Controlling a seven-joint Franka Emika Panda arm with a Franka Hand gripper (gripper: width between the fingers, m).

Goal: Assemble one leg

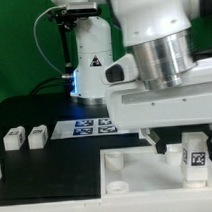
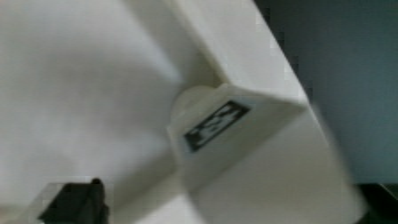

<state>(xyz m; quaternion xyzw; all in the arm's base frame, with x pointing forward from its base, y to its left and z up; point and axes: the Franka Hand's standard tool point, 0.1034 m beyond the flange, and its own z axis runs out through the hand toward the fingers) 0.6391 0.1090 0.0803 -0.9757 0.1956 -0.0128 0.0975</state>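
Bystanders on the dark table point(image 1: 34, 107)

Marker board point(image 1: 90, 126) flat mid-table; large white plate point(image 1: 137, 171) with round corner socket point(image 1: 116, 163) near front.

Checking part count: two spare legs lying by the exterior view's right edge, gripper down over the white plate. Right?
Wrong side. The exterior view shows the two spare legs near its left edge. The gripper is indeed down over the white plate.

Gripper point(image 1: 176, 149) jaws on either side of leg point(image 1: 194, 157)
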